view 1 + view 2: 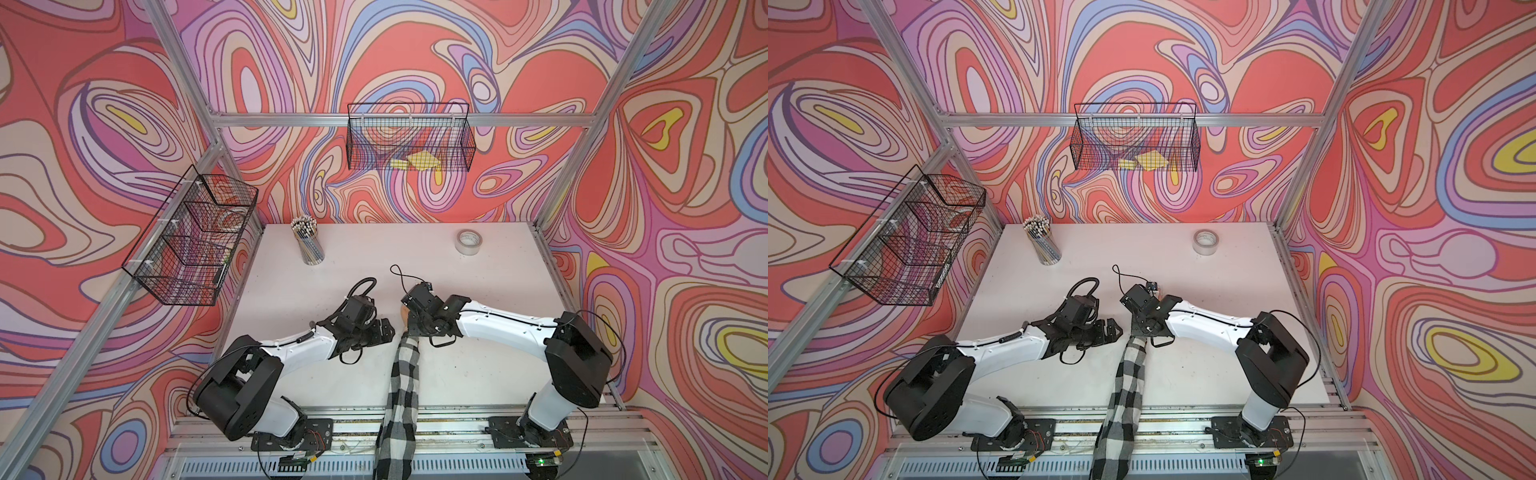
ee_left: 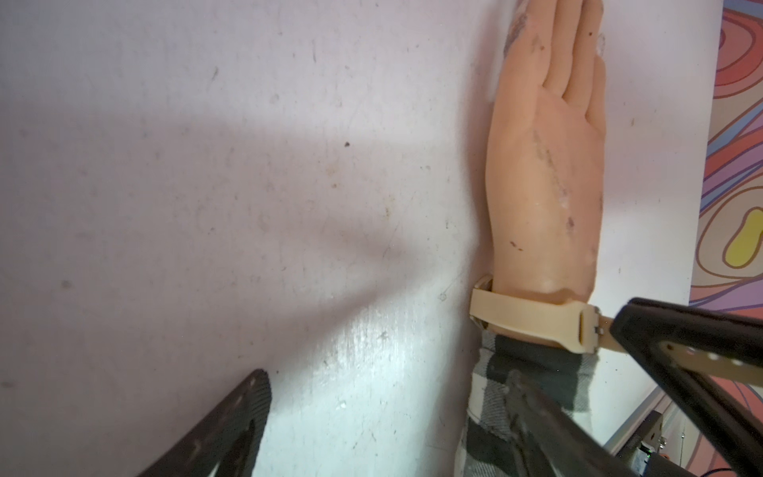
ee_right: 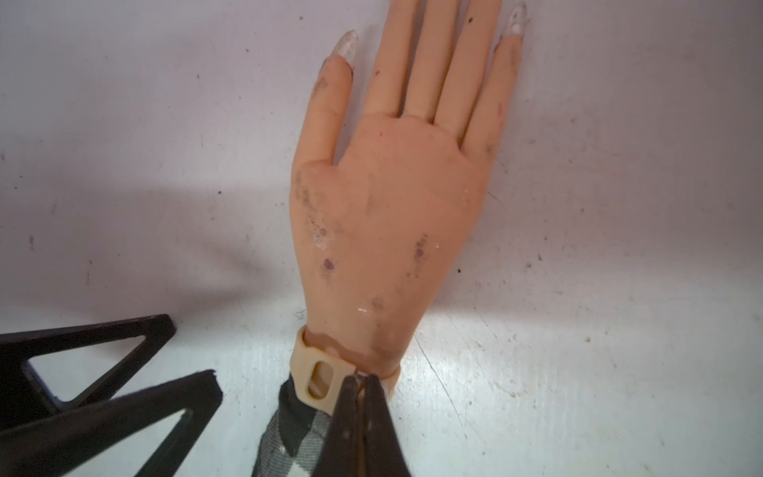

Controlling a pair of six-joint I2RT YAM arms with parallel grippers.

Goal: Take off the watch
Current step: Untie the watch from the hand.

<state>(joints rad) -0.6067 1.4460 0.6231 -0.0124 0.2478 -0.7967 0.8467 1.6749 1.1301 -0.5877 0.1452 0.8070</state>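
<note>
Pinched together, the black fingers of the right gripper are closed on the free end of the thin cream-beige strap of the small watch, whose face is out of sight. The strap is wrapped around the wrist of a peach-coloured mannequin hand, between the hand and the cuff of a black-and-white checked fabric sleeve. The hand lies flat near the middle of the pale table, fingers pointing to the far edge. On the thumb side, just beside the sleeve, the left gripper has its jaws spread wide and holds nothing. A clear cup of pencils stands near the far left corner and a roll of pale tape lies toward the far right corner.
</note>
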